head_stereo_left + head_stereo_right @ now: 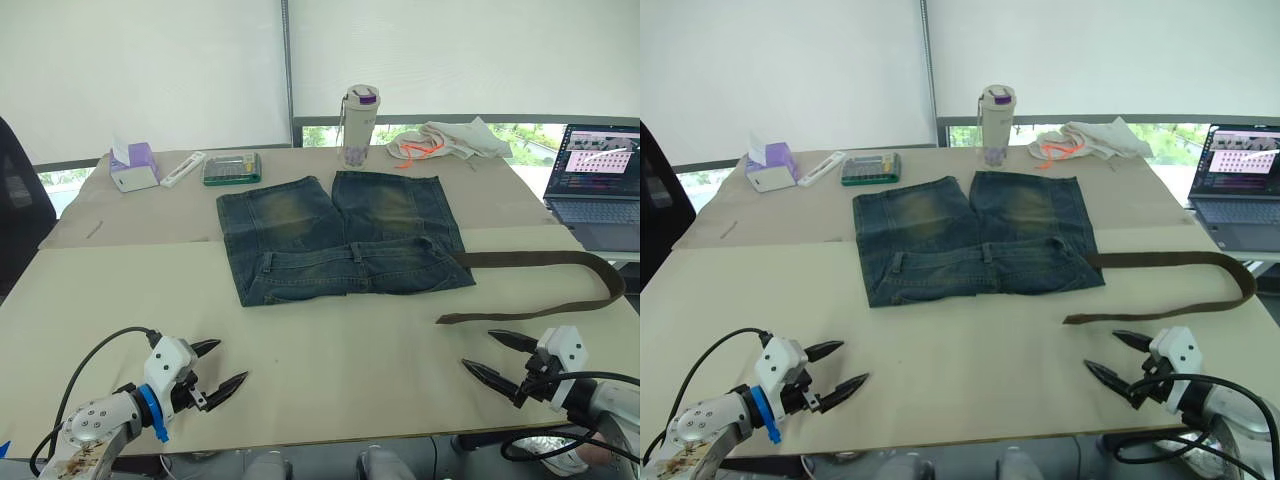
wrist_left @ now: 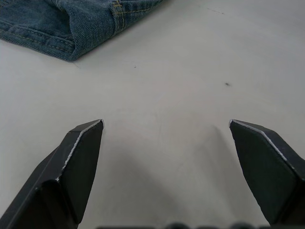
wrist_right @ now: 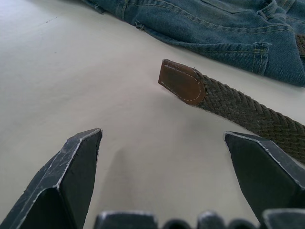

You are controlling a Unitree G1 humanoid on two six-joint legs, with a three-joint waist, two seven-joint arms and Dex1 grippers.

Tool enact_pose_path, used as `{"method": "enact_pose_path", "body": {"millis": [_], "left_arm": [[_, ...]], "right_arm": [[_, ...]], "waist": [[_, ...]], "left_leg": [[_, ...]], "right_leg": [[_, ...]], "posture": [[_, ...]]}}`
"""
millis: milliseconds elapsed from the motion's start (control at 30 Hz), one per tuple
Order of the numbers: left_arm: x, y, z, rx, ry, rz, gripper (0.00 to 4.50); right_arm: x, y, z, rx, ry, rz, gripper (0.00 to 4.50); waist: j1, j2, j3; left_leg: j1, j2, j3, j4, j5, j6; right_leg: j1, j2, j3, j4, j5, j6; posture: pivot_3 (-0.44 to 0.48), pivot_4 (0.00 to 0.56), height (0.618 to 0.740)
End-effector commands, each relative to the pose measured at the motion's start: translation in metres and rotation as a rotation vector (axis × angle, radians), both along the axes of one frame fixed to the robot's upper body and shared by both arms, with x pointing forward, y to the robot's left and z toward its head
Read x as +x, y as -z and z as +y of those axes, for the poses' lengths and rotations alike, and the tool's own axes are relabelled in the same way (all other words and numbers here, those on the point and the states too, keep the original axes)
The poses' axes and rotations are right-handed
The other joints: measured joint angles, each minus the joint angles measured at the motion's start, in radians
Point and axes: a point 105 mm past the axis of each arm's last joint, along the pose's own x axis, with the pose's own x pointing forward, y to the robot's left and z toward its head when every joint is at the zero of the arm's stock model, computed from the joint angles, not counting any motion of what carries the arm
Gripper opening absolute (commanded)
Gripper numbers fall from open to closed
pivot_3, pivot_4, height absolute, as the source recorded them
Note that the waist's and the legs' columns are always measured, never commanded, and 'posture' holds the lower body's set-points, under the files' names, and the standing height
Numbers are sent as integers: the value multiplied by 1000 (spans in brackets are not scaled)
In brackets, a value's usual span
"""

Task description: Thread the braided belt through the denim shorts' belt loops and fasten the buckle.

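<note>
Belt point(image 1: 590, 268) first: the braided belt is lying on the bench point(image 1: 330, 370) to the right of the denim shorts point(image 1: 335, 237), bent into a long sideways U. One run starts at the right edge of the waistband, heads right toward the bench edge, curves round, and comes back left as a nearer run that stops at a brown leather tip point(image 3: 181, 81). Whether the far end is tucked under or into the shorts can't be told from here, and the buckle can't be made out.

Shorts are spread flat mid-bench, waistband on the near side, legs pointing away, with faded tan patches on both legs. A couple of belt loops point(image 1: 354, 251) show as little vertical strips on the waistband.

Right pincer point(image 1: 502, 357) sits low over the bench at the near right, fingers spread wide and gripping nothing. The leather tip lies just ahead of it, between the lines of its two fingers but not touching either one.

Left pincer point(image 1: 217, 368) is at the near left, also spread wide with nothing in it, well apart from the near left corner of the shorts point(image 2: 62, 26).

Far side of the bench has a bottle point(image 1: 359, 126), a tissue box point(image 1: 133, 166), a green case point(image 1: 232, 168) and a crumpled cloth point(image 1: 447, 140). A laptop point(image 1: 598, 185) is open off to the right.
</note>
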Motion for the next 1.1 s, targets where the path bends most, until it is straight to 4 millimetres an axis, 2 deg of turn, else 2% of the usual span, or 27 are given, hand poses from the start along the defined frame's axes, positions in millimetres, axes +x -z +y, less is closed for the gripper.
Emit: {"method": "enact_pose_path", "body": {"millis": [33, 367, 433, 533, 633, 800, 900, 1100], "left_arm": [[-1, -9, -3, 8, 25, -44, 4482], [1, -12, -3, 1, 33, -56, 4482], [4, -17, -4, -3, 42, -74, 4482], [8, -27, -6, -23, 67, -102, 4482], [11, -39, -10, -40, 121, -126, 4482], [15, -60, -18, -61, 205, -145, 4482], [14, -71, -25, -65, 270, -138, 4482], [14, -88, -33, -45, 316, -158, 4482]], "right_arm": [[3, -14, -3, -26, -14, -64, 4500], [6, -15, -3, -33, -21, -73, 4500], [12, -25, 2, -4, -23, -111, 4500], [29, -44, 20, 40, -41, -129, 4500], [49, -47, 38, -51, -68, -87, 4500], [95, -40, 59, -310, -96, -62, 4500], [120, -36, 73, -376, -122, -34, 4500], [154, -28, 73, -554, -101, 4, 4500]], "waist": [[0, 0, 0], [0, 0, 0], [0, 0, 0], [-3, 0, 0], [-7, 1, 0], [-8, 1, -1], [-2, 1, 0], [-2, 0, 0]], "left_leg": [[0, 0, 0, 0, 0, 0], [0, 0, 0, 0, 0, 0], [0, 0, 0, 0, 0, 0], [0, 0, 0, 1, 0, 0], [0, 0, 0, 1, 0, 0], [0, -1, 0, 2, 0, 0], [0, -1, -1, 2, 0, 0], [0, -1, -1, 2, 0, 0]], "right_leg": [[0, 0, 0, 0, 0, 0], [0, 0, 0, 0, 0, 0], [0, 0, 0, 0, 0, -1], [0, 0, 0, 1, 1, -2], [0, 1, 0, 2, 2, -2], [-2, 3, 0, 2, 3, -4], [-2, 2, -1, 2, 3, -4], [-2, 2, -2, 1, 3, -5]], "posture": [[0, 150, 740], [0, 150, 740], [0, 150, 740], [0, 150, 740], [0, 150, 740], [0, 150, 740], [0, 150, 740], [0, 150, 740]]}}
